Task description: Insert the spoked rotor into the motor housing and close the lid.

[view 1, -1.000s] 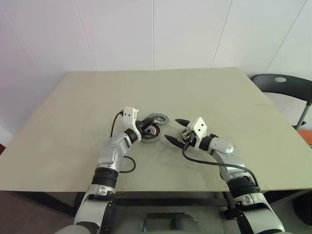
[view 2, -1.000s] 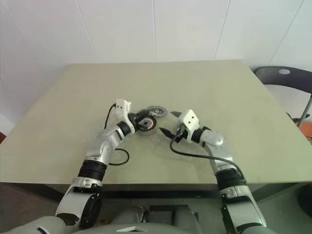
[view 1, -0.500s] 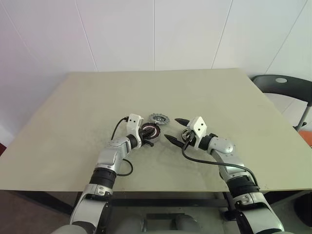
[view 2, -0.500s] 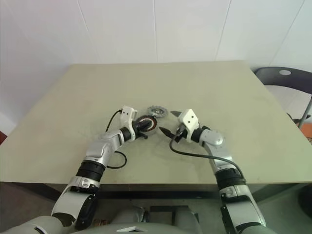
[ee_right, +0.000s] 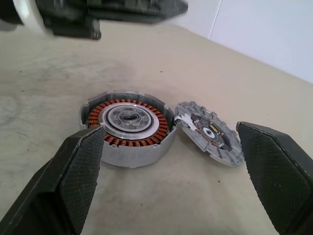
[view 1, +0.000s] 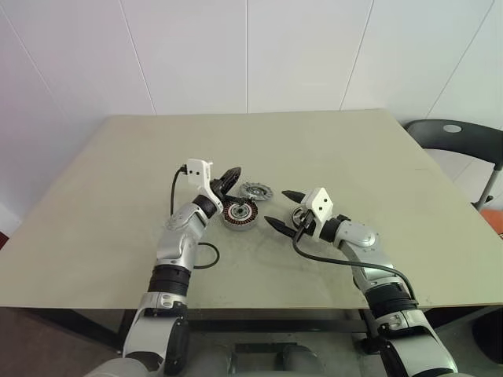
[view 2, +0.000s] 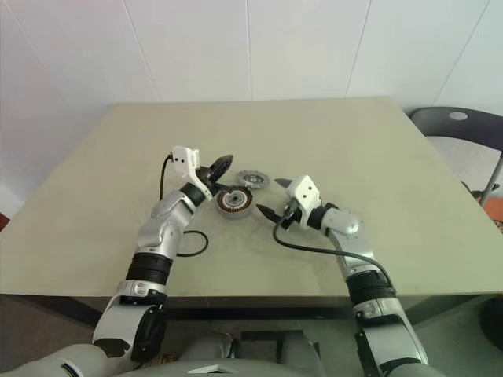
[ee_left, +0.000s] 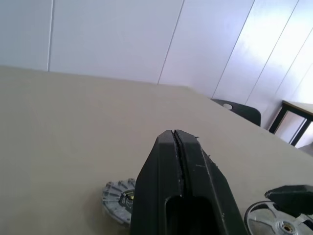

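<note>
The motor housing (view 1: 240, 212) lies flat on the table, a silver-rimmed ring of copper windings (ee_right: 128, 125) with a dark hub. Its grey ribbed lid (view 1: 255, 190) lies open beside it, joined by a small clip (ee_right: 182, 120). A silver spoked rotor (ee_left: 279, 223) rests on the table under my right gripper. My left gripper (view 1: 233, 173) hovers above the housing's far left side, shut with nothing in it (ee_left: 174, 134). To the right of the housing, my right gripper (view 1: 277, 208) is open and level, facing both housing and lid (ee_right: 210, 133).
The beige table (view 1: 354, 157) has free room all round the parts. A black cable (view 1: 206, 255) loops on it beside my left forearm. A dark chair (view 1: 456, 133) stands past the table's right edge. White wall panels rise behind.
My shut left gripper was down on the housing and has lifted off it, up and away to the far left. Housing, lid and right gripper have kept their places.
</note>
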Action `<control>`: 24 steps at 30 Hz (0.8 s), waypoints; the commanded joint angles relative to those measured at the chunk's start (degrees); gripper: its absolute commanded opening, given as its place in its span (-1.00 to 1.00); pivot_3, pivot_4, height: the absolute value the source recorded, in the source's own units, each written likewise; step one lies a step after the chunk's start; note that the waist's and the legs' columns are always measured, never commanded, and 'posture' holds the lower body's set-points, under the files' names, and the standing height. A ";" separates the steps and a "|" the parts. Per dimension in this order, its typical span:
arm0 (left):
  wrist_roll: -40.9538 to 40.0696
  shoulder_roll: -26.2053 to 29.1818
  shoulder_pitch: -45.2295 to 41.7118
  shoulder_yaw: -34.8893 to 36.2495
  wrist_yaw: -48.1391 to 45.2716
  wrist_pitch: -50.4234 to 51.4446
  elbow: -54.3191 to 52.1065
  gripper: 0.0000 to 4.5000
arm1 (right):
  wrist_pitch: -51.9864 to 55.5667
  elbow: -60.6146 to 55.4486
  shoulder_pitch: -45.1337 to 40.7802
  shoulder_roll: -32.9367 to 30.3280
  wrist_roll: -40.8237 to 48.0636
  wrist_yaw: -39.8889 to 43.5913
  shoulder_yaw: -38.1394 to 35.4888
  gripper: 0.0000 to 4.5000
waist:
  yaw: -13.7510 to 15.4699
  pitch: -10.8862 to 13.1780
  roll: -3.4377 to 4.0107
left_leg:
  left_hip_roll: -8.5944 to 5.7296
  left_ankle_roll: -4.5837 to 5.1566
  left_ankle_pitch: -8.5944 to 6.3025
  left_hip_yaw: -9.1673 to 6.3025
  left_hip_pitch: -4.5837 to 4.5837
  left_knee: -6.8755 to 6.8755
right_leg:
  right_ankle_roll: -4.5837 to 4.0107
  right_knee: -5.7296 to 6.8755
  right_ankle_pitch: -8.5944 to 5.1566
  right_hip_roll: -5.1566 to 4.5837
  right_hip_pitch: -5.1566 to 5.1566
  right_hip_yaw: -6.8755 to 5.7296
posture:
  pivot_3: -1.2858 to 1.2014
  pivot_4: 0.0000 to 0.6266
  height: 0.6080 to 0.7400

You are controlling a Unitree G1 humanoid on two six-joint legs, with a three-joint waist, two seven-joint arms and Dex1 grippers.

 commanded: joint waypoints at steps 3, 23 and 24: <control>4.36 0.65 1.41 -6.53 0.05 11.07 5.27 -0.98 | -1.15 -1.41 -1.51 0.59 0.35 -0.36 -0.32 1.00 | -0.05 -0.02 -0.03 | 0.00 0.01 0.00 0.00 0.05 0.00 | 0.08 0.02 -0.05 0.02 0.03 0.00 | 0.03 -1.00 1.00; -2.49 -1.77 -2.39 2.52 -0.74 -6.35 -1.74 -0.98 | -1.32 -0.58 -2.06 1.25 0.23 -0.58 -0.13 1.00 | -0.02 -0.02 -0.04 | 0.01 0.00 0.00 -0.01 0.00 -0.02 | 0.00 0.00 0.00 -0.01 -0.01 -0.01 | 0.03 -1.00 1.00; -2.32 -1.89 -2.27 2.05 -0.96 -6.46 -1.46 -0.98 | -1.34 -0.51 -2.11 1.28 0.19 -0.59 -0.15 1.00 | -0.02 -0.02 -0.04 | 0.01 0.00 0.00 -0.01 -0.01 -0.02 | 0.00 0.00 0.00 -0.01 -0.02 -0.01 | 0.03 -1.00 1.00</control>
